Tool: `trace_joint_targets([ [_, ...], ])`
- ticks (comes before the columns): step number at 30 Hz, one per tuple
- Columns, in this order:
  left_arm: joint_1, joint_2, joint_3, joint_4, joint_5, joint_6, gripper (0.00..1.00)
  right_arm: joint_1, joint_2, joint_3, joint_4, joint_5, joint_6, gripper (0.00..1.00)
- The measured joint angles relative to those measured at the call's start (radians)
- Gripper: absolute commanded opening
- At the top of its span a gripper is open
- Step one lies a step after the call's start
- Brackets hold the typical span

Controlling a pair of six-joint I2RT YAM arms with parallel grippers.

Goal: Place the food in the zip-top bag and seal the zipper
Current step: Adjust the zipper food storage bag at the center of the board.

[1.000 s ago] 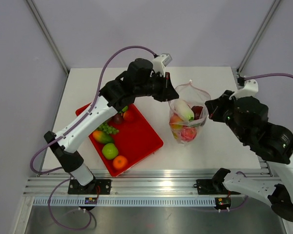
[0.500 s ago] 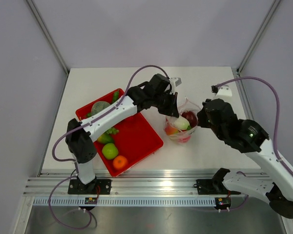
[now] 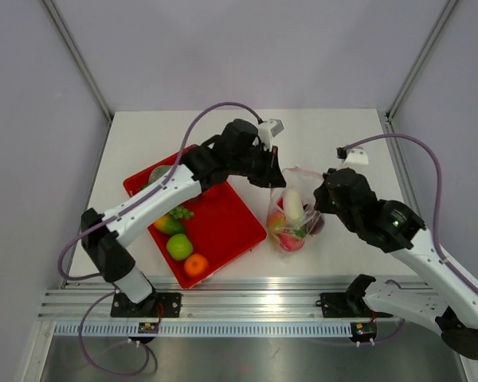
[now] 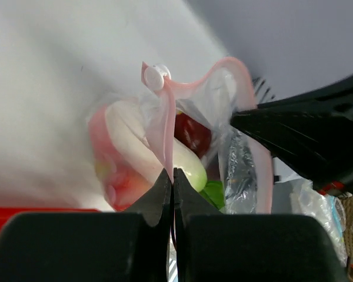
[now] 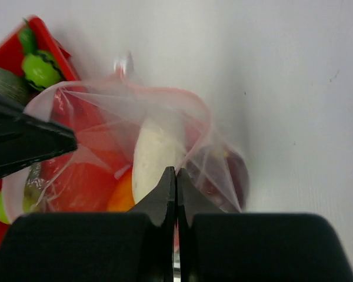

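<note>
partly done — the zip-top bag hangs in the air from both grippers, just right of the red tray, with a white piece and red and orange ones inside. the left gripper is clenched on the zipper, the right gripper pinches the opposite rim, and the mouth gapes open. a green apple, an orange and others lie on the tray — more loading and the sealing are left.
</note>
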Motion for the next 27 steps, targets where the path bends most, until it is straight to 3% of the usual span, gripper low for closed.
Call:
trace_joint_targets([
  [5, 0.015, 0.122, -0.046, -0.064, 0.002, 0.017, 0.00, 0.000, 0.050, -0.055, -0.019, -0.029, 0.021, 0.00],
  [18, 0.018, 0.068, 0.029, -0.079, -0.002, 0.060, 0.00, 0.000, 0.069, 0.178, -0.037, -0.003, -0.055, 0.00],
  [25, 0.031, 0.068, 0.028, -0.072, -0.001, 0.061, 0.00, 0.000, 0.098, 0.206, -0.038, 0.013, -0.095, 0.00],
  [27, 0.039, 0.071, 0.028, -0.079, 0.000, 0.071, 0.16, 0.000, 0.111, 0.198, -0.034, 0.011, -0.101, 0.00],
])
